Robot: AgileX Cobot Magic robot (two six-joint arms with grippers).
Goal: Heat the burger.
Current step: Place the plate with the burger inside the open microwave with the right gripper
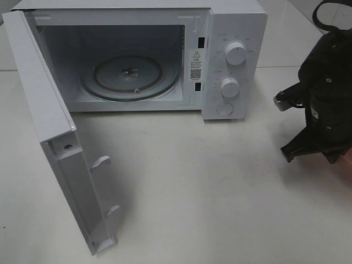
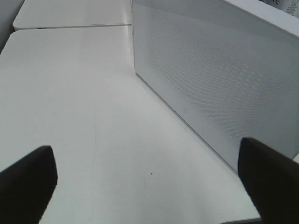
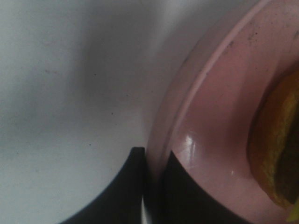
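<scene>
Right gripper (image 3: 152,161): jaws pinched on rim of pink plate (image 3: 210,135), one finger on each side of rim. Burger (image 3: 275,149) sits on plate, just inside rim, only its edge in view. Left gripper (image 2: 149,186): jaws wide apart, above white table (image 2: 93,116), beside microwave door (image 2: 210,70). Microwave (image 1: 231,33) open, glass turntable (image 1: 132,77) inside.

Boxy white microwave (image 1: 234,27) has a smooth satin shell, a shiny clear glass turntable (image 1: 131,74) inside it and a finely dotted mesh door panel (image 2: 219,79). Flat white table (image 1: 209,187) under the microwave is smooth and matt. Round pink plate (image 3: 210,130) looks glossy, dark-specked; golden-brown burger (image 3: 275,144) has a glossy bun.
</scene>
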